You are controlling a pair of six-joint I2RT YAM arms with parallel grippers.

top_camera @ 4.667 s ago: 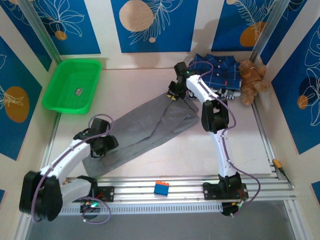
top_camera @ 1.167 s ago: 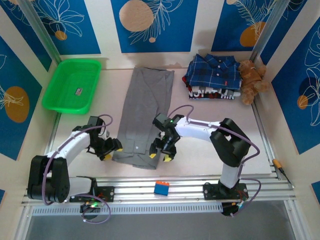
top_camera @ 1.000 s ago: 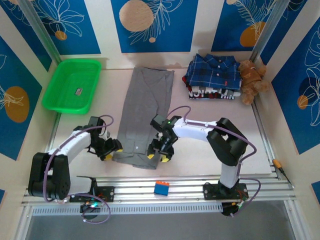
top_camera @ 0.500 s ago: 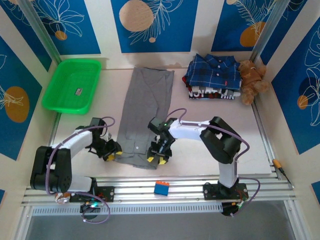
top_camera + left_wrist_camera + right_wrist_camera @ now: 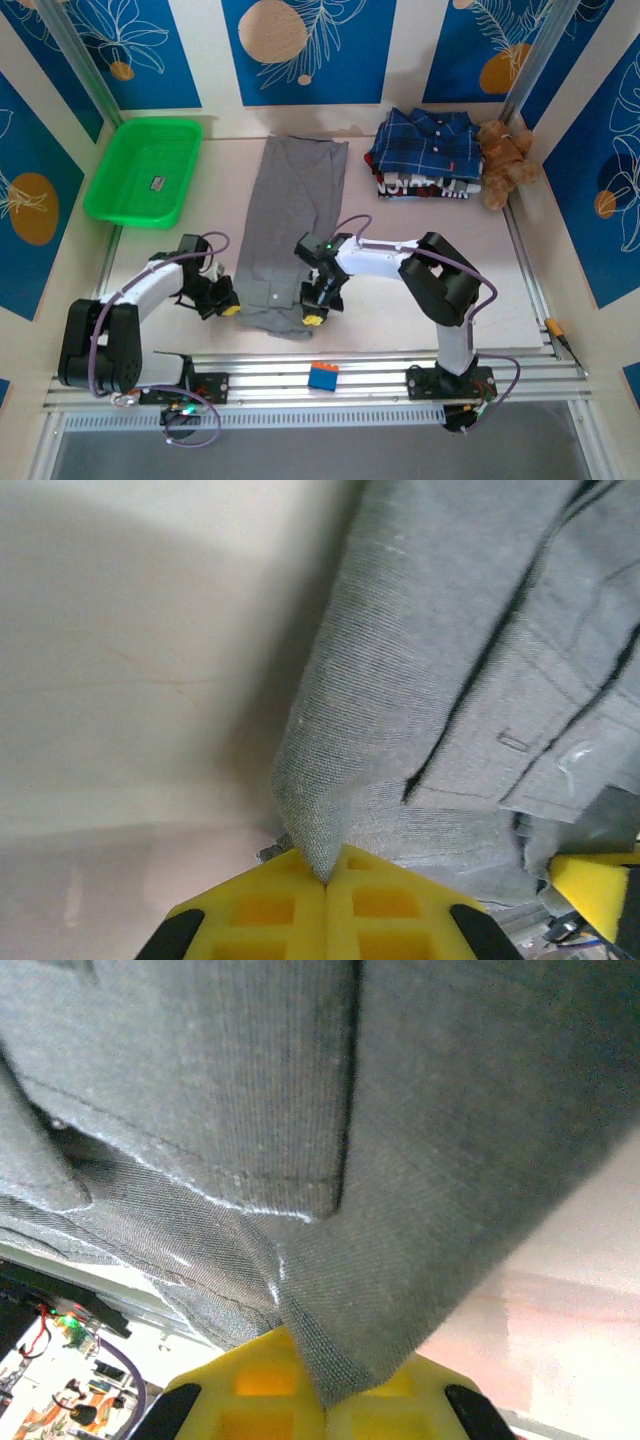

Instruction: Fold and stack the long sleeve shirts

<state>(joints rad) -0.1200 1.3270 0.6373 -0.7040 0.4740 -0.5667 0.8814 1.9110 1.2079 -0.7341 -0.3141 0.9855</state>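
At near edge of worktop (image 5: 480, 270): seeing both tools clamped on the grey shirt (image 5: 295, 200), one per near corner.

- Got left tool (image 5: 228, 308) closed on the shirt's near-left corner. From left wrist: yellow pads (image 5: 260, 910) pressed together at the tool (image 5: 327, 880), with a pinch of grey shirt (image 5: 450, 680) rising out of the seam between them. Can also make out a placket edge and a buttonhole further up the cloth.
- Got right tool (image 5: 322, 1400) closed on the near-right corner, pads (image 5: 250, 1405) meeting on a fold of grey shirt (image 5: 250, 1090). From above, sits at (image 5: 312, 318), just right of the hem.
- Lying flat otherwise: long narrow strip running from the near edge toward the back wall, centre-left of the worktop, near hem slightly bunched between the two tools.
- Found plaid shirt (image 5: 425, 140) at back right, on top of a pile of folded clothes (image 5: 420, 187), well apart from the grey one.
- Spotted teddy bear (image 5: 503, 160) just right of that pile, green tray (image 5: 190, 170) at back left, blue block (image 5: 322, 376) on the front rail.
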